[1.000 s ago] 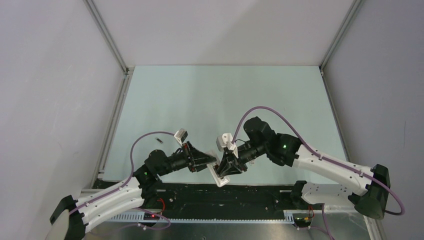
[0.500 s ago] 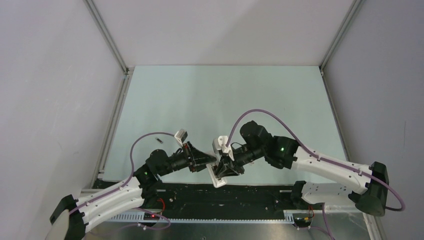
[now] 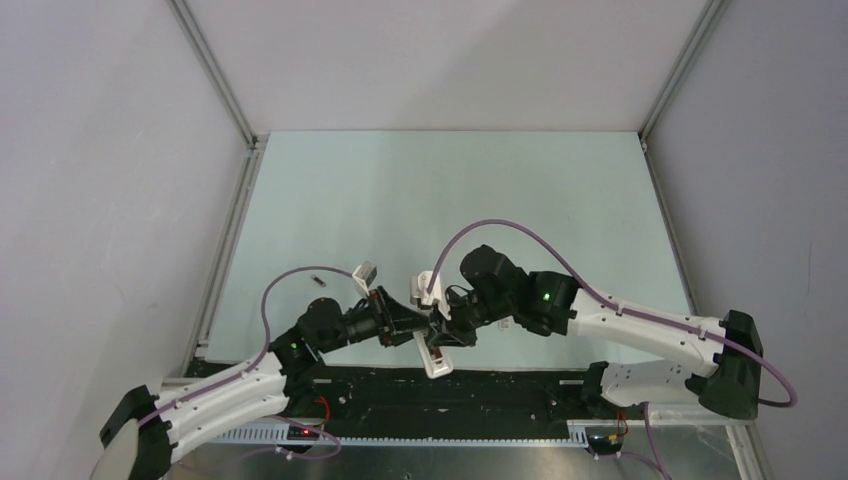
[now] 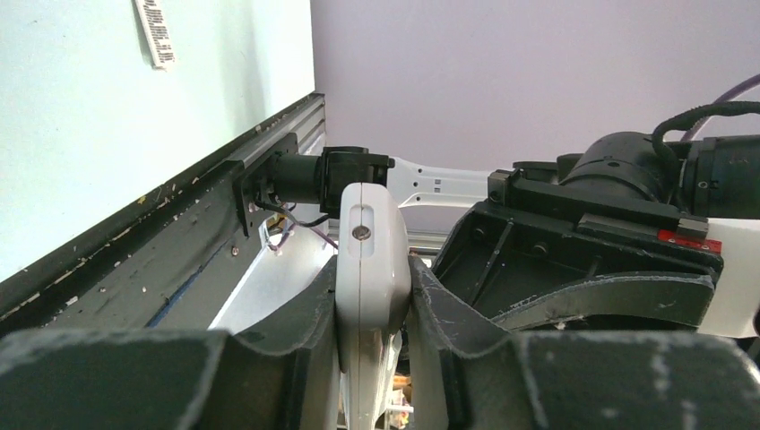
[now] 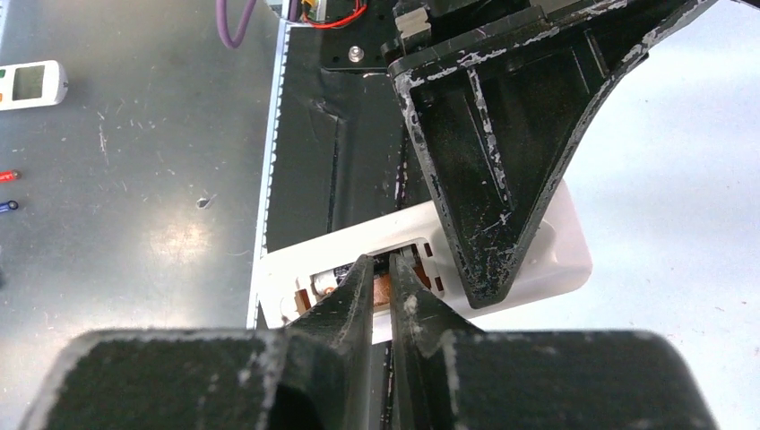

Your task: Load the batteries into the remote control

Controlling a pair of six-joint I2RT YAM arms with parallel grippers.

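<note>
The remote control (image 4: pixel 369 224) is off the surface (image 3: pixel 450 200), clamped across its broad faces by the left tool (image 4: pixel 373 285) near the front edge, between the two arms. It looks like a light, stiff slab of smooth plastic, so it probably slips or twists easily under a sideways push. The grip across the broad faces suits it, provided the clamp stays clear of the open battery bay (image 5: pixel 318 288). A cell is likely small, hard and prone to roll, and is best taken across its middle so that both ends stay free to meet the contacts. The right tool (image 5: pixel 384 262) has its fingers pressed almost together with the tips down in that bay. Something brownish sits between them, but it cannot be told whether that is a cell or a contact. Only the right wrist view shows the bay and those tips, along with a second small white device (image 5: pixel 31 82) lying on a grey metal plate (image 5: pixel 134 179). Only the left wrist view shows how squarely the slab is pinched, and only the overhead view shows a battery (image 3: pixel 317 281) lying on the surface, well to the left of both tools.
</note>
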